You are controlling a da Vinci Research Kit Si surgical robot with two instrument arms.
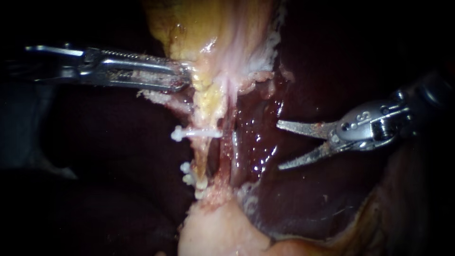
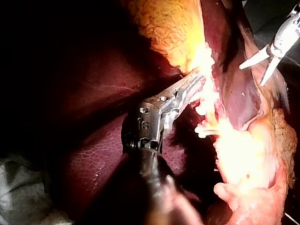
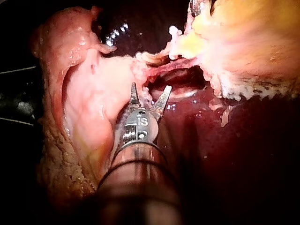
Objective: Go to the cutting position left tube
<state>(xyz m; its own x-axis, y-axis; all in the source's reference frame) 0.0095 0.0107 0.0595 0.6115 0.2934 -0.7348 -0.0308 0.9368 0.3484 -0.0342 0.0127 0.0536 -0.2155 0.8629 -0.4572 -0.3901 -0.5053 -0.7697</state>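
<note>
My left instrument (image 1: 184,78) comes in level from the left, its jaws shut on the yellowish gallbladder (image 1: 208,28) at its lower edge; the left wrist view shows the same hold (image 2: 194,86). Below it the left tube (image 1: 203,159) runs downward, with one white clip (image 1: 196,133) across it and several more clips (image 1: 189,176) lower down. A thinner right tube (image 1: 233,147) lies beside it. My right instrument (image 1: 279,144) has open blade-like jaws, well right of both tubes, touching neither. In the right wrist view its open jaws (image 3: 150,93) point at the tubes.
Dark red, wet liver (image 1: 303,66) surrounds the tubes and lies under my right instrument. A pale lump of tissue (image 1: 218,232) sits where the tubes end. Ragged whitish tissue edges (image 1: 265,52) line the gallbladder's right side.
</note>
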